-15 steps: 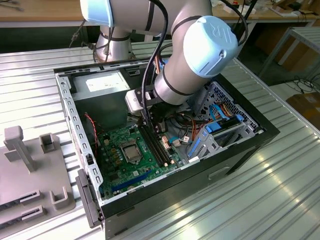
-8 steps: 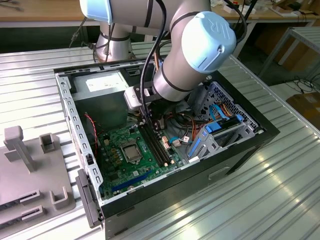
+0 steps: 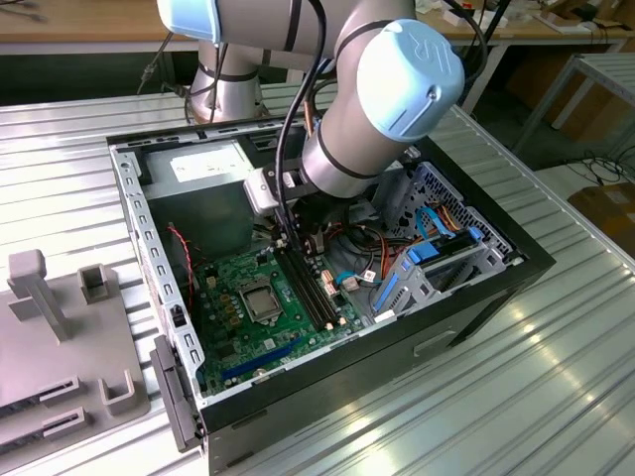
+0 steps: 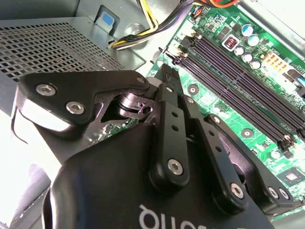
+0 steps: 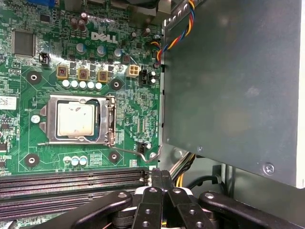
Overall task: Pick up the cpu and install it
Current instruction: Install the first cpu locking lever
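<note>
Ribbed metal table [image 3: 556,327] carries open computer case [image 3: 466,297]; arm reaches inside. Exterior view takes in most of green board [image 3: 260,315]. First wrist view gives more — cpu [image 5: 75,119] lying in its socket frame [image 5: 77,119], memory slots [image 5: 71,179] beside it. Gripper [image 5: 161,176] pinched together, empty — just clear of cpu.

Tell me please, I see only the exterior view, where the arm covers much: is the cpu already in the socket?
Observer: Yes. In the first wrist view the cpu lies flat inside the socket frame.
Operator: Does the end effector hold anything?
Observer: No. In the first wrist view the end effector is shut, fingertips together, nothing between them.
Operator: Where are its tips?
Observer: By the end of the memory slots, apart from the cpu.
</note>
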`<state>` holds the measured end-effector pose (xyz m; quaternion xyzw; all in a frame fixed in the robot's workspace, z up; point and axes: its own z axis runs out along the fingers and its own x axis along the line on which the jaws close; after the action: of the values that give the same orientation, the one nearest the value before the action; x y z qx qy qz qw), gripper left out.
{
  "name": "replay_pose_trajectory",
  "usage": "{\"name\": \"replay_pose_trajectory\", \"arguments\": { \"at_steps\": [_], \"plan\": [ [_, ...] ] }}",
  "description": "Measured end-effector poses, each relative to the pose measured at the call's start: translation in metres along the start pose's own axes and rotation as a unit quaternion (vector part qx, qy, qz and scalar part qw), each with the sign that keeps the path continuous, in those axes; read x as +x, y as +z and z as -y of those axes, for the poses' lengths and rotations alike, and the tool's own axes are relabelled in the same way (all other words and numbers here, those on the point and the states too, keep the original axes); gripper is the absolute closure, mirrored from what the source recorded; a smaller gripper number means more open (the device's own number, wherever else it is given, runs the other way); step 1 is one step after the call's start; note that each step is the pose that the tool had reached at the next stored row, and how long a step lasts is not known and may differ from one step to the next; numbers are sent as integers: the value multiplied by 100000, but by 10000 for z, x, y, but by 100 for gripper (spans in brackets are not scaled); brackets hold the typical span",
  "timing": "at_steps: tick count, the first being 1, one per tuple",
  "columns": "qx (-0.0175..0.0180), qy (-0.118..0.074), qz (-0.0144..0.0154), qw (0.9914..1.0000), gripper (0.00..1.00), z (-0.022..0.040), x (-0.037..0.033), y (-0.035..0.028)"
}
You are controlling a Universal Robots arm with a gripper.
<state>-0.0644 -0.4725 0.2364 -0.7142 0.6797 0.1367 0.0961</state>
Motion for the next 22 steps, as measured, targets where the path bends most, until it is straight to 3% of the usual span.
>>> {"name": "replay_pose_trajectory", "arguments": {
  "at_steps": [7, 14, 22],
  "plan": [
    [6, -8, 146, 100000, 89, -17, -4, 0],
    [28, -60, 826, 99997, 89, -54, -7, 3],
    [-33, -51, 874, 99996, 89, -88, -11, 4]
  ]
}}
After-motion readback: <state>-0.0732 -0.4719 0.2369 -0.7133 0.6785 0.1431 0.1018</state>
